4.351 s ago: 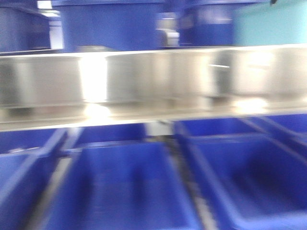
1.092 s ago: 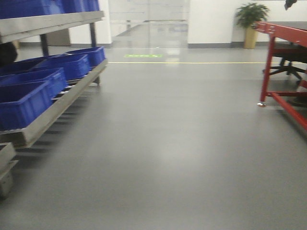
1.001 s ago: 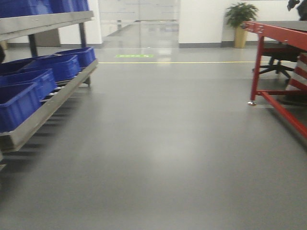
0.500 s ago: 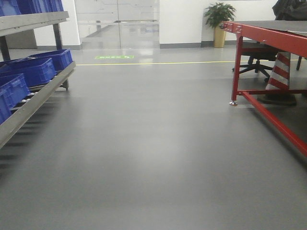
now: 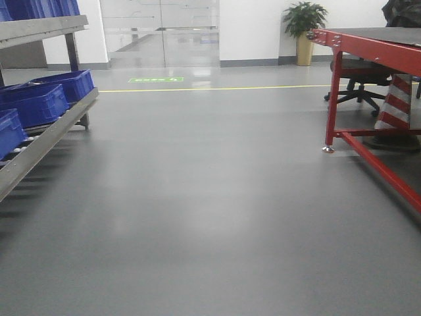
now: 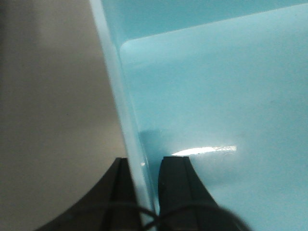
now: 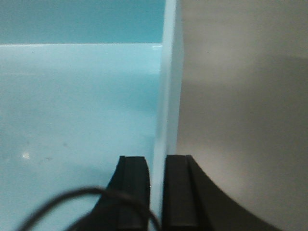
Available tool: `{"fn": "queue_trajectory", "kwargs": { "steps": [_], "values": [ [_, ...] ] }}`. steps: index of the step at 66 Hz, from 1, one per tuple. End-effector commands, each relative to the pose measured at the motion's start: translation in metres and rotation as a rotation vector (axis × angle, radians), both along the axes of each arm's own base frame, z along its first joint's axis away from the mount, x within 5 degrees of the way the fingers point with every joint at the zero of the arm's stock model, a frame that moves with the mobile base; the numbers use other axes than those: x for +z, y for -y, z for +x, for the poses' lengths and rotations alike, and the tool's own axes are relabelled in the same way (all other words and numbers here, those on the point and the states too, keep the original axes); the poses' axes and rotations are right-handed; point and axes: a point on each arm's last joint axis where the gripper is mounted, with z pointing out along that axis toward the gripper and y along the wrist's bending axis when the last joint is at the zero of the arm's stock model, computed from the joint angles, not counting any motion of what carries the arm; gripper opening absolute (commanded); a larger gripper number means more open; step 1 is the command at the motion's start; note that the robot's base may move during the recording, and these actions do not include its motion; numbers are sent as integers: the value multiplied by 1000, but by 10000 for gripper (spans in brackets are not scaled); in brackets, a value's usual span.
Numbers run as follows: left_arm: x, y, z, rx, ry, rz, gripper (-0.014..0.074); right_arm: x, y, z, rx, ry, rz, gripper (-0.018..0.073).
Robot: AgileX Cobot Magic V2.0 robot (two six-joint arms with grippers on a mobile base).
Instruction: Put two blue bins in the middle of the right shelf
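Note:
A light blue bin (image 6: 216, 96) fills the left wrist view, and my left gripper (image 6: 147, 161) is shut on its side wall, one finger inside and one outside. The same bin (image 7: 72, 96) shows in the right wrist view, where my right gripper (image 7: 156, 159) is shut on the opposite wall. Grey floor lies below the bin in both wrist views. Neither the held bin nor the grippers appear in the front view. Dark blue bins (image 5: 39, 102) sit on a steel rack (image 5: 46, 135) at the far left. The right shelf is out of view.
A red-framed table (image 5: 368, 46) stands at the right, with an office chair (image 5: 358, 85) and a red-and-white striped barrier (image 5: 395, 102) beneath it. A potted plant (image 5: 304, 20) is by the far wall. Grey floor (image 5: 210, 197) stretches ahead.
The front view has swung away from the rack of blue bins, which slid to the left edge. The red table came into view at the right. Both grips hold as before.

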Motion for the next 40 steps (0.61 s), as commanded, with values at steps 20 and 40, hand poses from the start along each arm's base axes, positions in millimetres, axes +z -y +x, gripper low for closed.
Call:
{"fn": "queue_trajectory", "kwargs": {
  "steps": [20,40],
  "values": [
    [7,9,-4,-62,40,-55,-111,15,-5,-8,41,66,87,-153],
    [7,9,-3,-62,39,-55,-111,15,-5,-8,41,66,87,-153]
  ]
}}
